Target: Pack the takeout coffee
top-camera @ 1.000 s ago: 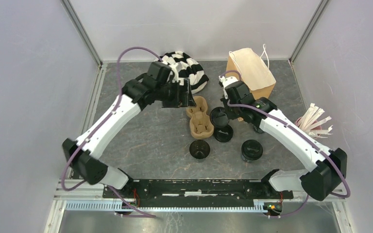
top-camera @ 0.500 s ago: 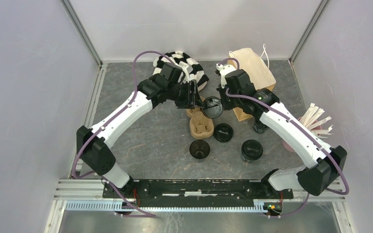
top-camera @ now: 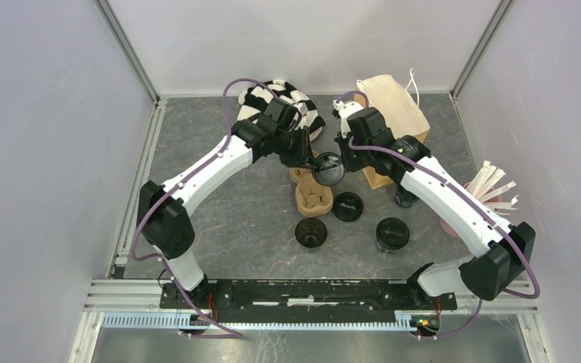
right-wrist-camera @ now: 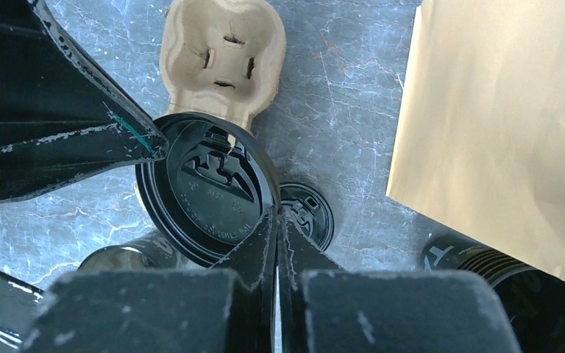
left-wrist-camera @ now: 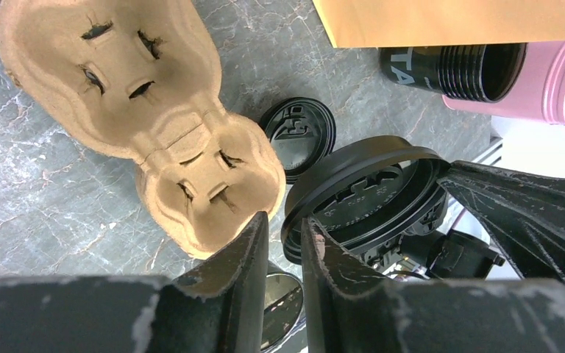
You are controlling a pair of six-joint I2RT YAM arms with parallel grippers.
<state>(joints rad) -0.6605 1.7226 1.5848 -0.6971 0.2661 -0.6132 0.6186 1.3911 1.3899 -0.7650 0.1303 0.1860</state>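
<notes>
Black lid (top-camera: 330,169) aloft, right pincer (right-wrist-camera: 276,217) gripping, left pincer (left-wrist-camera: 283,224) alongside

Two arms are seen, the left arm (top-camera: 204,168) and the right arm (top-camera: 448,203), each made of long white tubes joined by chunky black joints (top-camera: 165,227). A thin purple cable (top-camera: 236,82) is looped along each one. The fingers (left-wrist-camera: 239,279) are black, flat and pointed, and are scratched grey at the edges. A tiny green mark (right-wrist-camera: 138,134) is seen on one
</notes>
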